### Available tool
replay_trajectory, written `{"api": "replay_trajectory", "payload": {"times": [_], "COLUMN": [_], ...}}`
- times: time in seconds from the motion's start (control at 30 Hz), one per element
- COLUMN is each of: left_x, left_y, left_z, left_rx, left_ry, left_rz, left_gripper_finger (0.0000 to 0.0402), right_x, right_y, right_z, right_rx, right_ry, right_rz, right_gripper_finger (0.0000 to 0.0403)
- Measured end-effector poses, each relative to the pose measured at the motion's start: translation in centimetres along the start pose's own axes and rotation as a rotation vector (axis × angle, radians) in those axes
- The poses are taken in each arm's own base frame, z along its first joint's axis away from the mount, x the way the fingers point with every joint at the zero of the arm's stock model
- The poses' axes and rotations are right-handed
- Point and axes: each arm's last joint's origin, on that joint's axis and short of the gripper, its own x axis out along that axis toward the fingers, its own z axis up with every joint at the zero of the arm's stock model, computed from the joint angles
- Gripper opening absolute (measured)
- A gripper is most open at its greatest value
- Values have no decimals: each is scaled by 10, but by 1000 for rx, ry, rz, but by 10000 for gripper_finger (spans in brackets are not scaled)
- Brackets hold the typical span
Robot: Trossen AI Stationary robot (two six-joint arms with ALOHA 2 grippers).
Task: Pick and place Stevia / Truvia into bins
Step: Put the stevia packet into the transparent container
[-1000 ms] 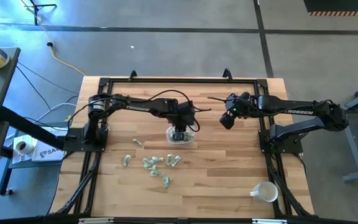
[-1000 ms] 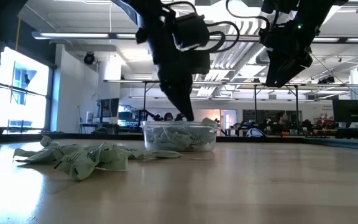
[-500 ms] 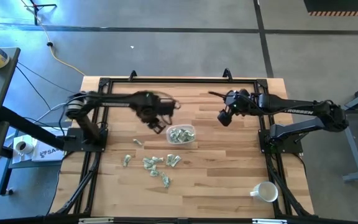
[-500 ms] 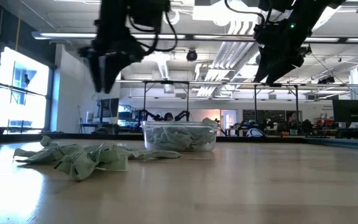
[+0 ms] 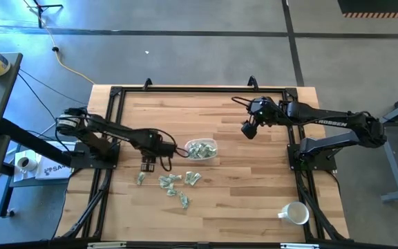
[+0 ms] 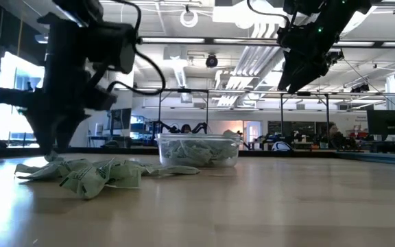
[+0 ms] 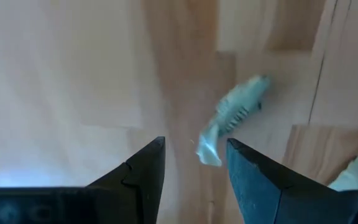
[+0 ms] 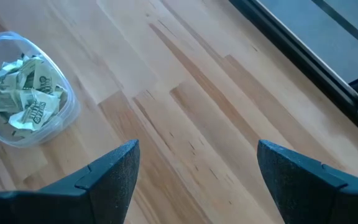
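The clear bin [image 5: 201, 149] stands mid-table with several green-and-white Stevia packets inside [image 8: 25, 93]. More packets lie loose on the wood nearer the front edge [image 5: 175, 181], a heap in the low view [image 6: 81, 175]. My left gripper [image 5: 148, 164] points down, open, just above the table to the left of the bin. One crumpled packet [image 7: 235, 112] lies flat just past its fingertips [image 7: 194, 144], with nothing between the fingers. My right gripper [image 5: 247, 130] hangs open in the air to the right of the bin [image 8: 197, 146].
A white mug [image 5: 296, 213] stands upright at the near right corner. A black frame [image 5: 199, 88] runs along the table's edges. Bare wood lies between the bin and the right arm's base.
My left gripper has come up out of the bin, swung toward the table's left and near edge, tipped further down and sunk close to the table by the loose packets. The bin and the loose packets have stayed put.
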Motion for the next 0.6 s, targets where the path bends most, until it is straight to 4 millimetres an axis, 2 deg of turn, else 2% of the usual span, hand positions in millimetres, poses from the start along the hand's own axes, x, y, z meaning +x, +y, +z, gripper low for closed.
{"api": "replay_trajectory", "payload": {"times": [0.1,0.37,0.47,0.6], "left_x": [9,18,19,21], "left_y": [-1,3,11,22], "left_z": [-2,-2,-3,-3], "left_rx": [2,45,34,49], "left_ry": [-21,-62,-60,-67], "left_rz": [-45,-74,-114,-152], "left_gripper_finger": [204,194,161,95], "right_x": [0,0,0,0], "right_y": [0,-1,-1,-2], "right_z": [0,0,0,0], "right_rx": [5,39,49,52], "right_ry": [0,-8,-15,-18], "right_rz": [-1,-26,-47,-56], "right_gripper_finger": [314,314,314,314]}}
